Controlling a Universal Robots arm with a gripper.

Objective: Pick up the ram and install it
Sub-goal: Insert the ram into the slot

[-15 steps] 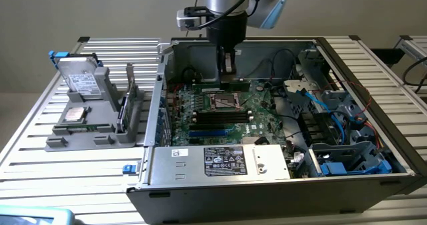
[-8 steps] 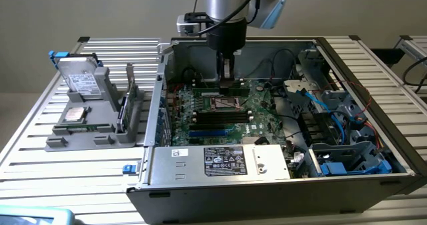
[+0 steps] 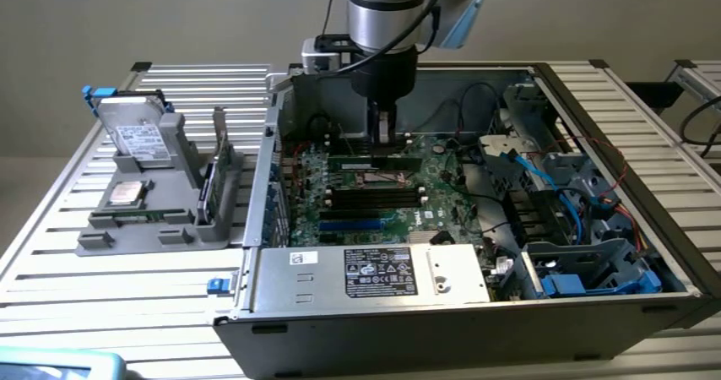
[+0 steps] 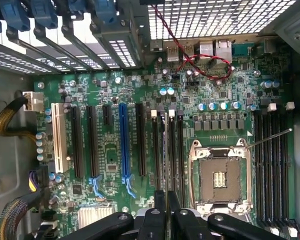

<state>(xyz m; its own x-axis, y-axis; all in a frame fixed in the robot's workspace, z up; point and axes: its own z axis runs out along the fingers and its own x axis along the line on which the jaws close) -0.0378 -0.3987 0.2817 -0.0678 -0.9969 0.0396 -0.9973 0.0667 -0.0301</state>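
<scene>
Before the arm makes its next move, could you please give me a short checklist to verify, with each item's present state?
1. The gripper is shut on the ram: ok.
2. The ram is held edge-down toward the motherboard: ok.
3. The ram runs parallel to the black slots beside the CPU socket: ok.
4. The ram is centred over a single slot: cannot tell.
5. The ram is seated in a slot: cannot tell.
6. The red cable lies apart from the ram: ok.

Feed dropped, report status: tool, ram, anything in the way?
Tool shut on ram. Ram edge-down at slots by socket; seating unclear. Red cable apart from slots.
</scene>
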